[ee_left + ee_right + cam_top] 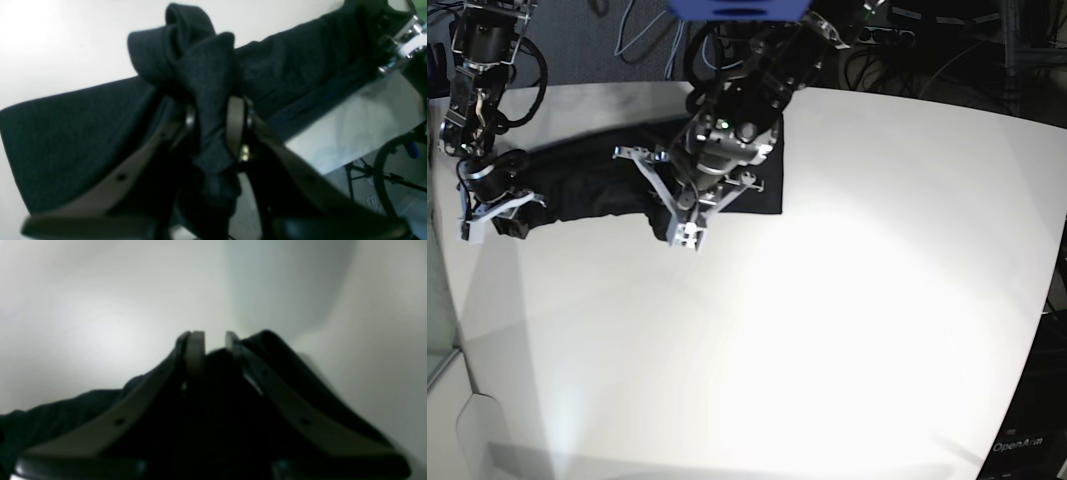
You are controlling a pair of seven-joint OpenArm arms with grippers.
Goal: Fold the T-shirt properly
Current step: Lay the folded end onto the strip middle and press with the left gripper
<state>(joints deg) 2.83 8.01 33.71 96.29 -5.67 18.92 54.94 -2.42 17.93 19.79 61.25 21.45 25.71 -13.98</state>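
Two grippers grip the T-shirt (607, 185), which lies stretched across the far left of the white table (847, 300). Left gripper (215, 123) has its jaws clamped on a bunched fold of black fabric. Right gripper (210, 343) pinches dark cloth at the shirt's other end.

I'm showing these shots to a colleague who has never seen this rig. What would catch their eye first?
Most striking is the black T-shirt, stretched as a dark band across the far left part of the white table in the base view. The left gripper pinches a bunched fold of it, knotted-looking above its fingers, while the right gripper grips the cloth at the table's left edge.
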